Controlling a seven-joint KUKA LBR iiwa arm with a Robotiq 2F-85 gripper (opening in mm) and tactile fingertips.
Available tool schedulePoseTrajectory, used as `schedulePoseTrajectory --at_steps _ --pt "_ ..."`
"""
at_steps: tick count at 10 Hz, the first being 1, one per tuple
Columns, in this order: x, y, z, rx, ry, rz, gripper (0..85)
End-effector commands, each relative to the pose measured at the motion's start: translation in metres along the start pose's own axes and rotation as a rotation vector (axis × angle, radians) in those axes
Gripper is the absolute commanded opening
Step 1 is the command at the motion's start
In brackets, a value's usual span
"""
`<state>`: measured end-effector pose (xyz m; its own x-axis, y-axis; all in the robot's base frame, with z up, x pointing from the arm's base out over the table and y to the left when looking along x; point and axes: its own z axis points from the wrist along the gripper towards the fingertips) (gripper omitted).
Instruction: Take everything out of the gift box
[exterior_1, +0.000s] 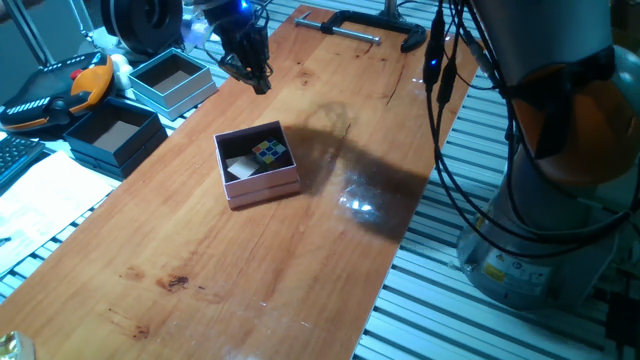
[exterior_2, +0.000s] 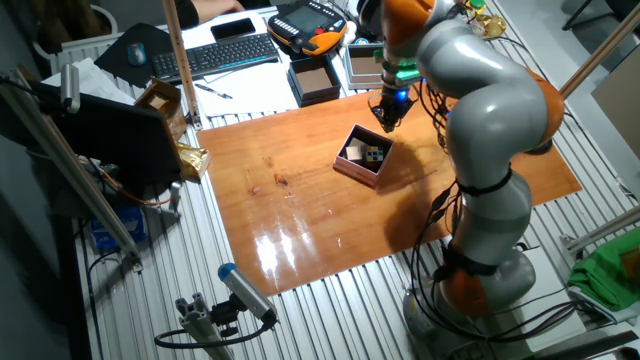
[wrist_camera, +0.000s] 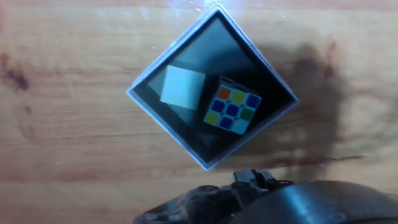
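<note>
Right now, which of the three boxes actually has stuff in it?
The pink gift box mid-table: it holds the puzzle cube and a beige block. The light-blue box and navy box look empty.

You have open air straight above the gift box (exterior_1: 257, 166), whose top stands uncovered, and bare wood lies on every side of it. Inside, the puzzle cube (wrist_camera: 231, 110) and the pale block (wrist_camera: 182, 88) sit just beside each other, so little room shows between them. At the far left, the light-blue box (exterior_1: 172, 81) and dark navy box (exterior_1: 115, 135) crowd the table's edge (exterior_1: 150, 150).
</note>
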<state>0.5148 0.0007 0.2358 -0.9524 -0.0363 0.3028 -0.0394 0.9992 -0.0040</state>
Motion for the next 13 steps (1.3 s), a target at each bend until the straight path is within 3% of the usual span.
schedulePoseTrajectory --at_steps 1,2,4,6,7,9,13 --pt "0.000 0.000 0.000 0.056 -0.014 0.021 1.7" --pt "0.000 0.000 0.000 0.056 -0.012 0.044 17.0" --pt "-0.010 0.007 0.009 0.050 -0.034 0.077 35.7" --pt "-0.024 0.018 0.029 0.055 -0.042 0.134 45.0" --pt "-0.030 0.018 0.039 0.062 -0.050 0.145 49.0" --pt "-0.041 0.009 0.063 0.036 -0.063 0.148 55.0" --pt "-0.058 0.009 0.101 0.018 -0.134 0.172 61.0"
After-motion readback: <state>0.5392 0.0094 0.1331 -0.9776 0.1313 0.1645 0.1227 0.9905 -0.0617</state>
